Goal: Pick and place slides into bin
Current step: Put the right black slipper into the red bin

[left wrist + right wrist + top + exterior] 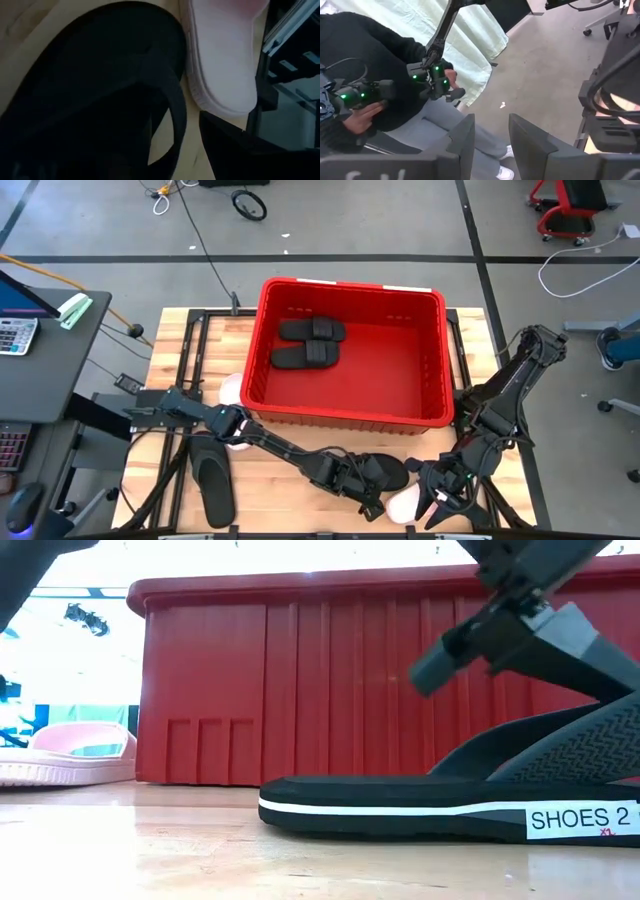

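On the left of the pale wooden desk [170,340], a flat black rubber thong sandal [212,477] lies alone near the front edge. Just behind it, a pale pink band sandal [231,387] sits beside the left wall of the large red ribbed plastic bin [346,420]. Inside the bin, two black band-strapped slides [310,342] lie side by side toward the back left. The left arm stretches across the front of the desk; its tool [368,502] is down at a black thong-strapped sandal [385,471], fingers apart with one finger under the strap, so it straddles the strap without visibly clamping. Touching that sandal's side lies a second pale pink rubber sandal [408,502]. Farther right, the right tool [440,498] is held high above the desk, pointing out past the front edge, its fingers parted and empty.
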Controlling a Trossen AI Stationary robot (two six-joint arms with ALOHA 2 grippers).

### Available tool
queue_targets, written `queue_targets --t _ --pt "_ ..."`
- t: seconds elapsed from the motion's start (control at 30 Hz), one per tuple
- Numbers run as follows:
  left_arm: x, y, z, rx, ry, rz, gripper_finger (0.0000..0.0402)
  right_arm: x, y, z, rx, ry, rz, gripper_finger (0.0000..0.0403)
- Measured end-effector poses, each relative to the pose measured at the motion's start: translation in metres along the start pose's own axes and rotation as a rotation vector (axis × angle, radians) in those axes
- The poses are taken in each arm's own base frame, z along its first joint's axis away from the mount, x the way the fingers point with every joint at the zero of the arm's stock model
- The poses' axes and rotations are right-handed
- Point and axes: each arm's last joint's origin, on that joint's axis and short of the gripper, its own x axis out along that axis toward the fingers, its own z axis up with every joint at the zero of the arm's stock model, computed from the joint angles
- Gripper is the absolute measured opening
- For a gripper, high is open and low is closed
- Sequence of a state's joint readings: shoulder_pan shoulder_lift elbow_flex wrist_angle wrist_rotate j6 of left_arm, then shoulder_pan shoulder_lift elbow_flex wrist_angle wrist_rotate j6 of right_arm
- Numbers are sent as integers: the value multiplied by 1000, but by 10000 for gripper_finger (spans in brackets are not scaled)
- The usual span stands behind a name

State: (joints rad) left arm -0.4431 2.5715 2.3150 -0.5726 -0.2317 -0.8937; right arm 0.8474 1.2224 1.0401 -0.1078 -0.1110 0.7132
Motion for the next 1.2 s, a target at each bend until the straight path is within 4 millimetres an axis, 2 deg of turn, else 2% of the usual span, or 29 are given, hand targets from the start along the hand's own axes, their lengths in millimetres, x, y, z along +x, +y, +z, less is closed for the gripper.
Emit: queue_targets --t 0.13,0.3,0.43,0.53,0.67,0.73,0.9,1.07,1.2 --pt "2 0 4 9 -26 -27 131 0 0 0 0 -5 -6 126" --pt "3 4 11 -14 -33 -19 19 0 -1 0 0 -17 -20 126" --pt "-11 -5 23 -37 -68 -61 13 0 -1 1 13 -22 -24 126" --pt "-34 -19 30 -57 -102 -116 8 0 3 4 43 -39 30 125" --pt "-74 -42 34 -93 -147 -192 7 -8 21 10 -28 -100 206 119" --pt "-98 -53 35 -95 -174 -223 6 -17 32 14 -104 -147 281 117" --pt "-163 -75 42 -54 -292 -292 6 -54 54 23 -362 -321 385 114" --pt "-220 -72 64 50 -451 -228 5 -85 62 28 -587 -464 343 114" --pt "-247 -53 97 144 -556 -149 5 -97 63 30 -661 -526 293 114"
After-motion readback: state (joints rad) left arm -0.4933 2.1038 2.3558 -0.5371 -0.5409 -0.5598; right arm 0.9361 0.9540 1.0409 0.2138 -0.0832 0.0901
